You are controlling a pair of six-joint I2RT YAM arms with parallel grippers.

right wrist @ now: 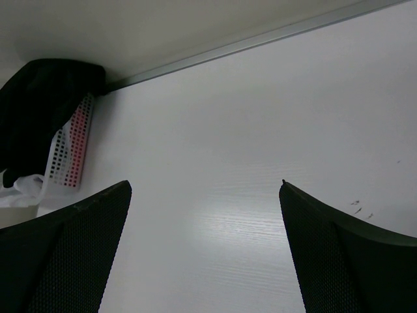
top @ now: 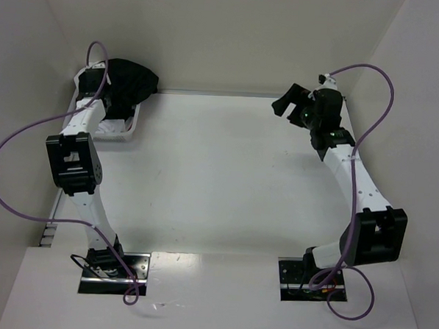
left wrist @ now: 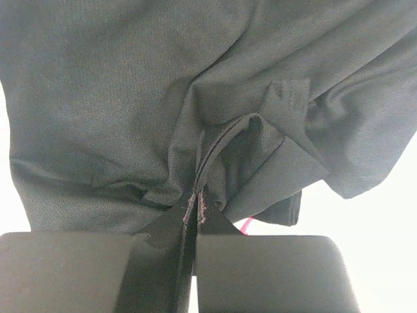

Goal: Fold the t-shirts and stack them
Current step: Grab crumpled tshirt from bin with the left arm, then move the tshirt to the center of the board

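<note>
A black t-shirt [top: 129, 82] is heaped over the white basket [top: 122, 131] at the back left. In the left wrist view the black t-shirt [left wrist: 117, 98] fills the frame, and my left gripper [left wrist: 195, 203] is shut on a pinched fold of it. A sliver of red cloth [left wrist: 246, 226] shows under the black hem. My right gripper [top: 284, 106] hovers open over the bare table at the back right, with nothing between its fingers. The right wrist view shows the right gripper [right wrist: 205, 186], and far off the black t-shirt [right wrist: 39, 111] and a bit of white cloth [right wrist: 19, 189].
The basket [right wrist: 69, 153] stands against the back wall in the left corner. White walls close the table at the back and on both sides. A metal strip [right wrist: 260, 39] runs along the foot of the back wall.
</note>
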